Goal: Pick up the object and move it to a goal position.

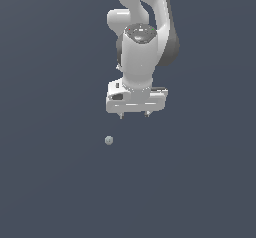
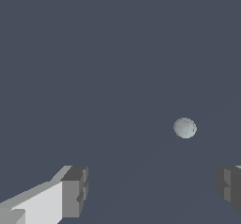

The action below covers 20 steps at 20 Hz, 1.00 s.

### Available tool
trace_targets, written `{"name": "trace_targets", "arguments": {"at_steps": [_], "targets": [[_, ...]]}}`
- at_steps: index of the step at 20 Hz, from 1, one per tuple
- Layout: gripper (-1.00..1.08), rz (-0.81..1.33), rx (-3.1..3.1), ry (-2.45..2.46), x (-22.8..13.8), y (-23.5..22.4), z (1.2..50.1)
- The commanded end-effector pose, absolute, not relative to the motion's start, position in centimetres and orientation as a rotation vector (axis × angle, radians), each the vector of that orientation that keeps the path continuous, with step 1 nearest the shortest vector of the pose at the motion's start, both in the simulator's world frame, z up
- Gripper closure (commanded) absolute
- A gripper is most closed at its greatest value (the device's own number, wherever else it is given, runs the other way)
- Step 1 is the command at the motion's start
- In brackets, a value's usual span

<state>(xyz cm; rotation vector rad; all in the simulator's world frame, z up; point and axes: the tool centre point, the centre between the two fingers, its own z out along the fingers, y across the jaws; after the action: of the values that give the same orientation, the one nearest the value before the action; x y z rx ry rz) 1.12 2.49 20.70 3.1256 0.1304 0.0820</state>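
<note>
The object is a tiny pale grey-green ball (image 1: pixel 109 140) lying on the flat dark grey surface, a little toward the exterior view's left of the arm and nearer the camera. My white gripper (image 1: pixel 134 115) hangs above the surface, open, with nothing between its fingers. In the wrist view the ball (image 2: pixel 185 127) lies beyond the two dark fingertips (image 2: pixel 75 190), apart from them, and the gripper (image 2: pixel 153 188) has a wide gap.
The white Panda arm (image 1: pixel 142 37) rises behind the gripper to the top of the exterior view. Only plain dark grey ground (image 1: pixel 50 182) surrounds the ball.
</note>
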Motion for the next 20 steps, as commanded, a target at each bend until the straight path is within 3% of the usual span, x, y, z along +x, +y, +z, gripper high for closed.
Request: {"name": "trace_targets", "arguments": {"at_steps": [1,20], "targets": [[-0.92,0.076,3.126,0.131,1.4,1.8,19.9],[-0.92,0.004,3.137,0.152,2.6,-8.6,7.9]]}}
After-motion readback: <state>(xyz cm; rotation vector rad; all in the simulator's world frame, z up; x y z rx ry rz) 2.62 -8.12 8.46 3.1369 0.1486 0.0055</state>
